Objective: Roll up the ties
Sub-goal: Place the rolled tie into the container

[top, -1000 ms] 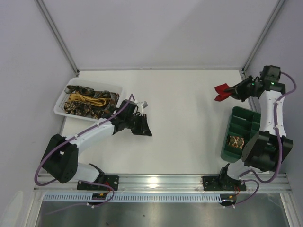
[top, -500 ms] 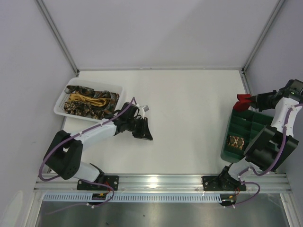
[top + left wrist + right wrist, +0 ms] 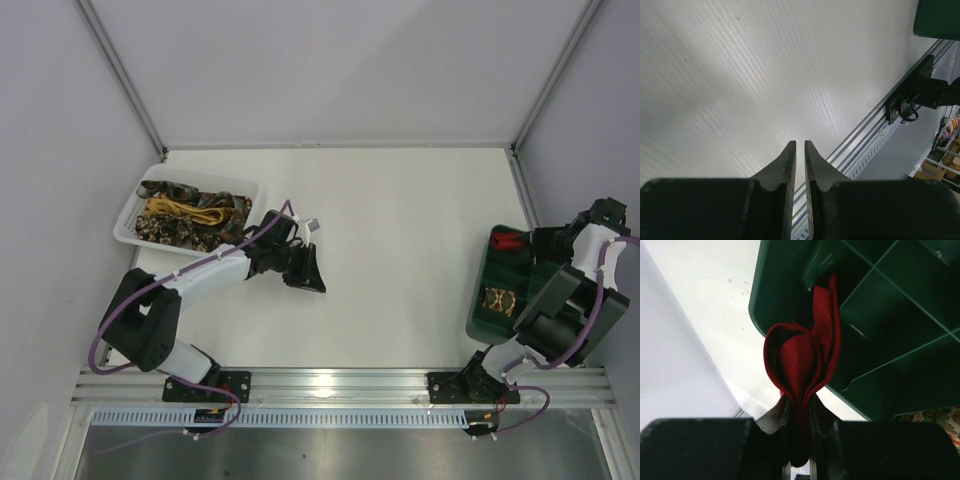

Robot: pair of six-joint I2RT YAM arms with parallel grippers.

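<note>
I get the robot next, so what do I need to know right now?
Left gripper: shut, empty, over the bare table.
Right gripper: shut on the rolled red tie, at a corner compartment of the green tray, not yet released.
Done: one rolled patterned tie sits in the tray.
Left: drop the red tie in, then roll the ties piled in the white basket.
</note>
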